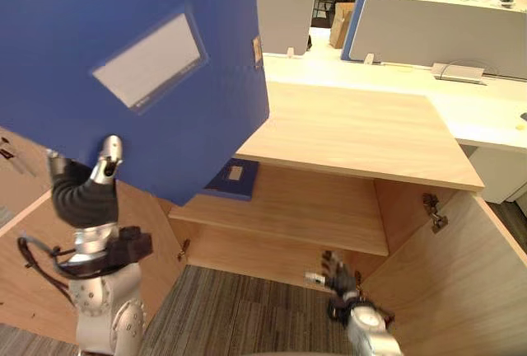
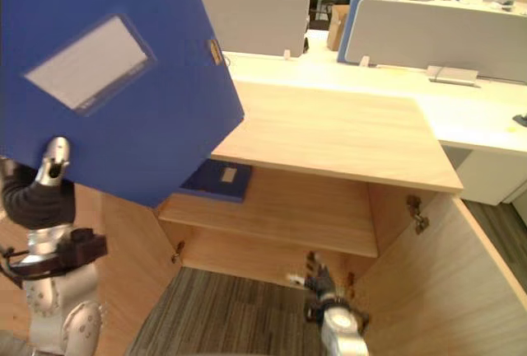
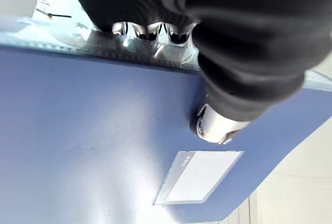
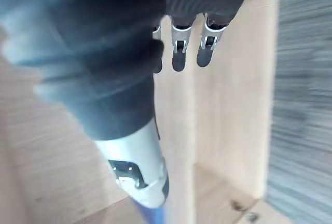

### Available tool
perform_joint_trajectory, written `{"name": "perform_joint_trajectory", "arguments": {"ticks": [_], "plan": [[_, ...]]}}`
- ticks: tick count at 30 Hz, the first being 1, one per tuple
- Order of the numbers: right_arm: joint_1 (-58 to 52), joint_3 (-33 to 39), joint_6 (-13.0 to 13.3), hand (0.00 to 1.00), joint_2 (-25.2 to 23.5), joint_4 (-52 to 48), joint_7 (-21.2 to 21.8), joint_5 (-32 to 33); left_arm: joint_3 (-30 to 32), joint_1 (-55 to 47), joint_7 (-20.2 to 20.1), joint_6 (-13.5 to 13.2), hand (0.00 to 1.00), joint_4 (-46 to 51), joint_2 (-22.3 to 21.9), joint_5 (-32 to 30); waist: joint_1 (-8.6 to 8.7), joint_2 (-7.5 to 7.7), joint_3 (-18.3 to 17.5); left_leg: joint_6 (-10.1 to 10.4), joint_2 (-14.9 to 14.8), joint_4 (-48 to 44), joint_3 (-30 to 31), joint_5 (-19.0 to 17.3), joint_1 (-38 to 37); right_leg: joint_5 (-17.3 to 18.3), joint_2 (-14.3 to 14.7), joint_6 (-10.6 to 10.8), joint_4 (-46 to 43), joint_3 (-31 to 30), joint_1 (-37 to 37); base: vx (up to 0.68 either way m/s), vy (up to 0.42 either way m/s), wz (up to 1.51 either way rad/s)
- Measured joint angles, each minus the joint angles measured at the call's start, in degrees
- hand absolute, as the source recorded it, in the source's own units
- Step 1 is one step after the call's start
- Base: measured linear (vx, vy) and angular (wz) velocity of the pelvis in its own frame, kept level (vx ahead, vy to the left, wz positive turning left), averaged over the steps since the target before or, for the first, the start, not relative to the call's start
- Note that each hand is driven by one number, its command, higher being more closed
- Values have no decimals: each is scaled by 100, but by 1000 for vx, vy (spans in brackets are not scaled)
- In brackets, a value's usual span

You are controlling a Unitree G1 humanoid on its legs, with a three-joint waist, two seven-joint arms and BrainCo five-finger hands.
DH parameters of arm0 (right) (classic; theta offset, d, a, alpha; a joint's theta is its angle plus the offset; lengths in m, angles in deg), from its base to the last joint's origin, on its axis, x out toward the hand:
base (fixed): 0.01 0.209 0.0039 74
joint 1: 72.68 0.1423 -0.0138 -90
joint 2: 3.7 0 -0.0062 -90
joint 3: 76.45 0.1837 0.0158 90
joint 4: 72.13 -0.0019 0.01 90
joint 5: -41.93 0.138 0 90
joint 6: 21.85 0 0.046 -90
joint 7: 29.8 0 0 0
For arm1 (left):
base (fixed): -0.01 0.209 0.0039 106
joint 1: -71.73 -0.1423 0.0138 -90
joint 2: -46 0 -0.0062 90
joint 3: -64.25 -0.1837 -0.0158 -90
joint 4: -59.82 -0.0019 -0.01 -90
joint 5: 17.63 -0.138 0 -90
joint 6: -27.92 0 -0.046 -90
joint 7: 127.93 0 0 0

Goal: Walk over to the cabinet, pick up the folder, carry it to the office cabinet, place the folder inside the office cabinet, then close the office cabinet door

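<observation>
Above left hand [image 1: 103,166]: flat blue plastic folder [image 1: 140,67], pinched by thumb and fingers.
Right hand [image 1: 338,278]: fingers loose, empty, beside open light-wood cabinet [image 1: 354,138].
Done: pickup, carry.
Remaining: placing, door [image 1: 465,290].

I see my left hand [image 3: 244,47] clamped on the flat blue plastic folder [image 3: 88,141]. Its silver fingers [image 3: 148,31] hook over the folder's edge, and the thumb [image 3: 213,126] presses on the broad blue face. Just beside the thumb tip sits a clear rectangular label pocket [image 3: 199,178] holding a white card.
</observation>
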State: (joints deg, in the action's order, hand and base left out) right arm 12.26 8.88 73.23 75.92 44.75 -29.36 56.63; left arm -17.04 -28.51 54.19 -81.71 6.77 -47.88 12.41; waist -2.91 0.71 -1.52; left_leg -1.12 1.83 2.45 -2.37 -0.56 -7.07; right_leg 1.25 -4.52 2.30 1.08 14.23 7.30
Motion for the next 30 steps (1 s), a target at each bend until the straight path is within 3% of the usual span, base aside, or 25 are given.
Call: {"name": "perform_joint_trajectory", "arguments": {"ticks": [6,10,16,22,30], "plan": [[220,-31,223,0,133,-2218,172,356,-248,-475,-323,10,100,66,-305,621,-11,71,30,-5,-5,-21,0,3,-4,2,-3,1,-19,0,7,-33,-11,0],[750,-374,398,0,291,-3187,378,777,-769,-597,-743,283,100,-186,-280,593,-12,130,49,-11,-4,-28,0,10,-1,2,-7,2,-43,0,-2,-27,-9,0],[1480,-408,584,0,320,-3637,461,1320,-958,-706,-944,475,100,-380,-213,548,-16,183,74,-13,-2,-24,-5,14,3,3,-8,2,-46,0,-14,-5,-1,0],[1986,-408,602,0,494,-3635,303,1333,-968,-704,-944,477,100,-487,-94,559,-43,188,71,-13,-1,-22,-8,14,3,2,-11,3,-48,0,-14,0,0,0],[2385,-668,582,0,786,-3468,406,1365,-1076,-707,-948,494,100,-609,-51,595,-51,202,64,-13,-3,-1,-7,27,3,2,-9,3,-49,0,-21,0,0,0]]}}
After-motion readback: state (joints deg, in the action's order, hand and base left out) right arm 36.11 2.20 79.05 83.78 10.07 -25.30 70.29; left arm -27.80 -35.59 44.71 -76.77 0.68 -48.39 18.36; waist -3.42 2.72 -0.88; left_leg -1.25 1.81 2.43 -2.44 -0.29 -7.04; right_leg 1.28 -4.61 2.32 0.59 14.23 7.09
